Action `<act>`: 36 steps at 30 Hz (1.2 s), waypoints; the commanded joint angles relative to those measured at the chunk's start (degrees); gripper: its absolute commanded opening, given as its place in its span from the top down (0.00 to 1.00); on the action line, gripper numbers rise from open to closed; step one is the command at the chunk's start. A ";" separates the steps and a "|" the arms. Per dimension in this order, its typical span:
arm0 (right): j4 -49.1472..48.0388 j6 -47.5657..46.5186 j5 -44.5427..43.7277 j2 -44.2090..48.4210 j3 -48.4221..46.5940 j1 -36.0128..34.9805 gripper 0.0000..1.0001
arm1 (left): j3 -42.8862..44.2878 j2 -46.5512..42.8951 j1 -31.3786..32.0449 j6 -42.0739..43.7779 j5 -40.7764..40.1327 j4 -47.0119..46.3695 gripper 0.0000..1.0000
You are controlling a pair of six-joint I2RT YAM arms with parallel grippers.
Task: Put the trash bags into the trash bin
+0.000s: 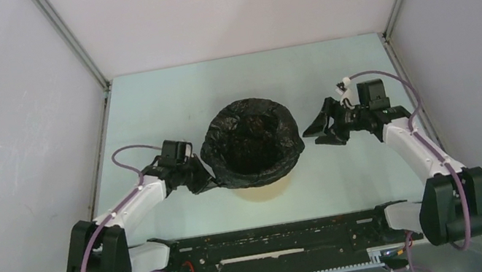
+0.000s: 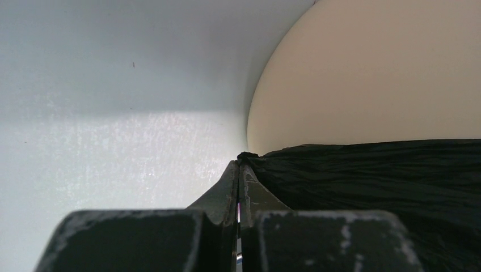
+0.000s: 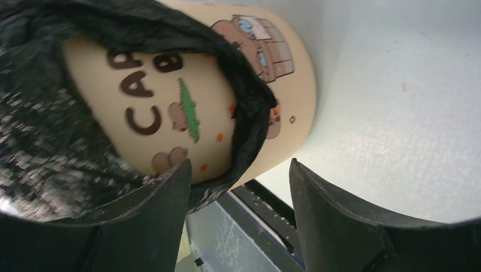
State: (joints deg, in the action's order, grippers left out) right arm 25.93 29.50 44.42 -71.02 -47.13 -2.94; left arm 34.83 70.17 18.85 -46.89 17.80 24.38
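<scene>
A cream trash bin (image 1: 262, 193) with cartoon print stands mid-table. The glossy black trash bag (image 1: 251, 140) lines it, its edge folded over the rim and down the outside. My left gripper (image 1: 208, 184) is at the bin's lower left, shut on the bag's hanging edge; in the left wrist view the closed fingertips (image 2: 239, 164) pinch the bag (image 2: 368, 181) against the bin's wall (image 2: 363, 73). My right gripper (image 1: 320, 131) is open and empty, just right of the bin. The right wrist view shows the bin (image 3: 170, 107), the bag's edge (image 3: 244, 107) and the open gripper (image 3: 241, 170).
Grey enclosure walls stand left (image 1: 10, 145) and right (image 1: 475, 52), with a white back wall. The black rail (image 1: 270, 242) between the arm bases runs along the near edge. The pale table surface (image 1: 243, 76) lies behind the bin.
</scene>
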 commanded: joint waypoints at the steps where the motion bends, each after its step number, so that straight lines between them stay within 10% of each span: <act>1: -3.06 5.24 7.92 5.03 1.45 2.45 0.27 | 2.89 0.79 0.14 1.55 1.42 -0.41 0.99; 8: -22.73 8.39 14.93 12.90 8.81 5.47 0.23 | 2.94 0.89 0.14 2.04 2.66 -0.74 0.98; 17: -66.75 38.58 24.52 -3.79 10.14 3.23 0.18 | 2.79 0.16 0.18 2.60 3.46 -0.47 0.98; 22: -110.60 69.74 21.05 -19.99 10.81 -1.77 0.28 | 2.79 0.00 0.13 2.69 3.64 -0.54 0.98; 36: -106.50 67.61 19.81 -16.51 12.98 -1.70 0.35 | 2.91 -0.39 0.15 2.36 3.27 -0.82 0.98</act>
State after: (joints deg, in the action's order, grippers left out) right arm -78.65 96.77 64.05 -91.18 -34.59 -5.67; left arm 35.03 70.81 18.85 -45.91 20.34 24.38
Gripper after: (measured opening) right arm 0.641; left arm 0.022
